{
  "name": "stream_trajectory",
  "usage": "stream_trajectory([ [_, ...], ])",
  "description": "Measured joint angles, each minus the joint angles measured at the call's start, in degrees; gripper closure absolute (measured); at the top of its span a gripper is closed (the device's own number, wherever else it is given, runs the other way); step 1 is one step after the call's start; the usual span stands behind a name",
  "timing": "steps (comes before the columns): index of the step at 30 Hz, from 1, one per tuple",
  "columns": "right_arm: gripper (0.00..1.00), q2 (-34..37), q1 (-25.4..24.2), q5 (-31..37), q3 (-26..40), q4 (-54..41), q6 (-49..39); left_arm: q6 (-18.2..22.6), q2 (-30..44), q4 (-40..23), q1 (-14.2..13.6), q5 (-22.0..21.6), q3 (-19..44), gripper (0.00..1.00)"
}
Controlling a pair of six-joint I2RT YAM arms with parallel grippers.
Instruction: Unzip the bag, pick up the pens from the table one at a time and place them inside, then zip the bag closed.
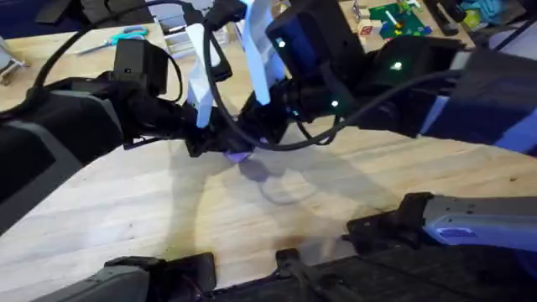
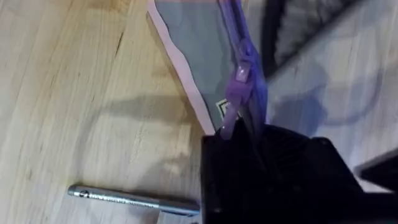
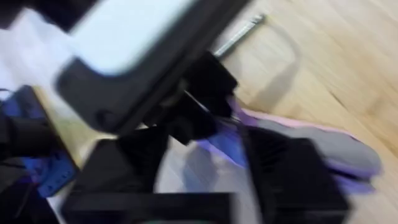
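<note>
Your left claw (image 2: 249, 140) is clamped on the bag (image 2: 199, 56) at the zipper end, likely anchoring it. Your right claw (image 3: 233, 140) is open above the bag. A grey pen (image 2: 134, 200) lies on the worktop (image 2: 62, 93) at the bag's 7 o'clock.

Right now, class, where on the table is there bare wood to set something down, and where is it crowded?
Bare table lies on the near side, between the two grippers' meeting point and the arm bases. It is crowded mid-table, where the left gripper and the right gripper close in on the bag, with a silvery pen beside it.
</note>
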Motion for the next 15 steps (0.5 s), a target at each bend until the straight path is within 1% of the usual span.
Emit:
stream_trajectory([
  [1, 0.174, -0.61, -0.18, 0.54, 0.00, -1.28, -0.48, -0.24, 0.00, 0.10, 0.00, 0.08, 0.00, 0.959],
  [2, 0.055, -1.11, 0.08, 0.11, 0.00, -2.59, -1.01, -0.66, 0.00, 0.32, -0.05, 0.09, 0.07, 0.959],
  [3, 0.017, -1.59, 0.87, -0.04, 0.00, -3.97, -1.59, -0.90, 0.00, 0.36, -0.23, 0.07, 0.09, 0.959],
  [7, 0.004, -4.11, 1.84, 0.60, 0.00, -7.94, -2.82, -1.62, 0.01, 0.37, -0.33, 0.05, 0.09, 0.959],
  [13, 0.004, -9.74, -0.70, 1.53, 0.00, -11.60, -3.17, -2.06, 0.00, 0.40, -0.33, 0.05, 0.09, 0.956],
  [14, 0.004, -10.58, -1.43, 1.60, 0.00, -11.94, -3.25, -2.07, 0.00, 0.38, -0.33, 0.05, 0.09, 0.938],
  [15, 0.004, -11.17, -2.09, 1.72, 0.00, -12.21, -3.35, -2.13, 0.00, 0.38, -0.33, 0.08, 0.09, 0.897],
])
